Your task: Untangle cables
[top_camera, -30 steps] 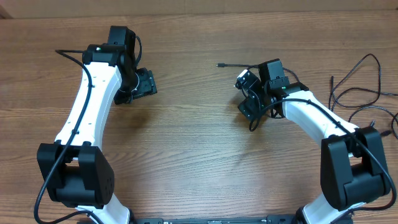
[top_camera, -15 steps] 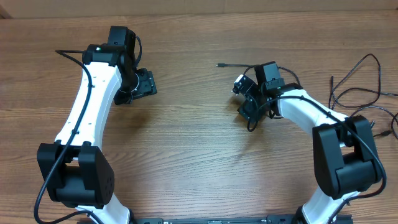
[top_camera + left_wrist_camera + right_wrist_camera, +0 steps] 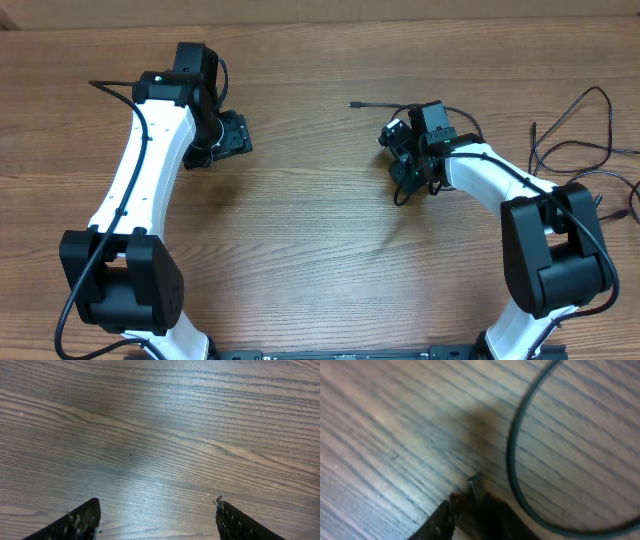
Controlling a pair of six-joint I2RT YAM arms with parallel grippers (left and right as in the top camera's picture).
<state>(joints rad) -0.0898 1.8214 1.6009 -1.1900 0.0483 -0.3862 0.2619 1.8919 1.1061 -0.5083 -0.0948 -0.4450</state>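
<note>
A thin black cable (image 3: 372, 104) lies on the wooden table, its small plug end pointing left, and runs right toward my right gripper (image 3: 405, 160). In the right wrist view that gripper (image 3: 472, 502) is shut on a cable's plug, whose metal tip (image 3: 475, 484) sticks out between the fingers. The same cable (image 3: 512, 455) curves in a loop to the right. More thin black cables (image 3: 570, 130) sprawl in loose loops at the table's right edge. My left gripper (image 3: 232, 133) stands open over bare wood at the left, with nothing between its fingers (image 3: 85, 517).
The wooden table (image 3: 300, 230) fills the view. The white arm links (image 3: 140, 170) reach in from the front edge on both sides. The cable loops at the far right run off the frame.
My right gripper's jaws have closed from wide open onto the cable's plug end, and the wrist has shifted slightly. The left arm has not moved.
</note>
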